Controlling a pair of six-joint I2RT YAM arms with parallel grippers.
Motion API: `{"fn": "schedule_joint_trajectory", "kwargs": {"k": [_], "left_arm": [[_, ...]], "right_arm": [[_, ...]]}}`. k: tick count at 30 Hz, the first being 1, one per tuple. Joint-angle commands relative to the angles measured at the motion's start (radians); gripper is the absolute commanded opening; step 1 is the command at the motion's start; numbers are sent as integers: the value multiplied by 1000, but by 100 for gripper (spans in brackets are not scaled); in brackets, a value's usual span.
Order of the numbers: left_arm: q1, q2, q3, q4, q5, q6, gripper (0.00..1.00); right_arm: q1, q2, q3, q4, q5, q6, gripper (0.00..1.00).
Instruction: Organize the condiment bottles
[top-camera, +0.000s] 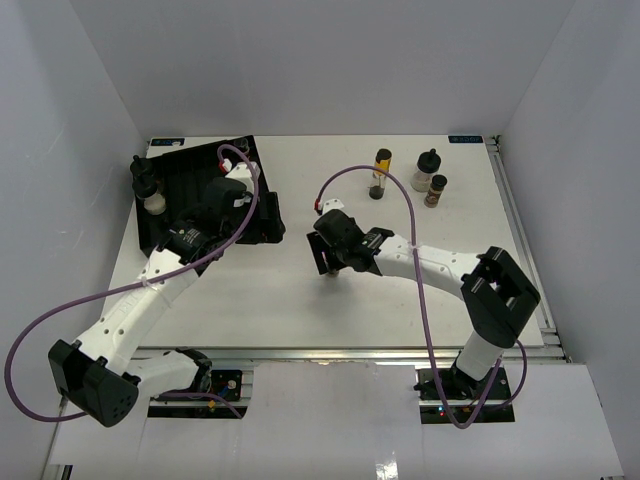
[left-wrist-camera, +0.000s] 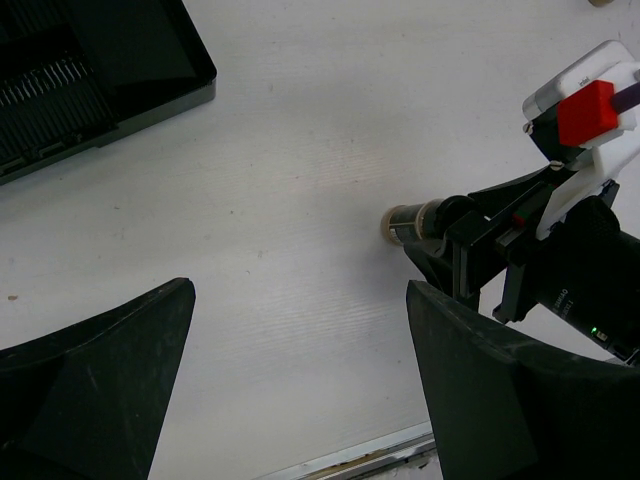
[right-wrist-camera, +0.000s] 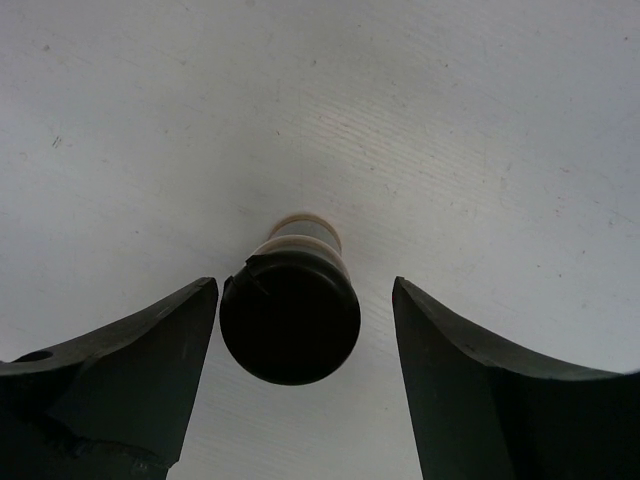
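A black-capped jar (right-wrist-camera: 290, 320) is seen standing upright on the table (top-camera: 260, 290), near the middle and well apart from the tray (top-camera: 190, 180). The right gripper (right-wrist-camera: 303, 288) is held over it, with the cap between the fingers (right-wrist-camera: 130, 370). These are spread. A clear gap is seen on one side of the cap and a thin one on the other, so nothing is pinched. In the left wrist view the same jar is seen below the right gripper, its pale base on the table.

The left gripper (left-wrist-camera: 300, 300) is held near the tray's corner, its fingers (left-wrist-camera: 90, 380) spread wide with nothing between them.

At the tray's far left side two jars (top-camera: 152, 198) are seen, one behind the other and close together; the nearer one holds pale contents.

At the back right of the table a slim bottle (top-camera: 381, 172) with a yellow band stands upright. A pale jar (top-camera: 427, 170) is placed near it to the right, and a brown jar (top-camera: 435, 190) just beside that — on the side nearer the arms.
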Motion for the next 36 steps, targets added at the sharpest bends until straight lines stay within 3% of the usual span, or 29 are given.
{"fn": "schedule_joint_trajectory", "kwargs": {"k": [1,10,17,25,36], "left_arm": [[4,-34,64,-25,18,16,98],[4,5,165,-74,99,98,98],[-36,98,189,-78,195,116,97],[-175,264,196,-35,128,90,96],[-324,561,284,-24,-6,39,91]], "right_arm": [[2,-20,72,-28,42,-18,81],[-11,-103,166,-110,102,-40,88],[-219,-284,113,-191,83,3,88],[-441,-515,-33,-189,23,-43,89],[-483,-640,-94,-168,-7,-101,90]]}}
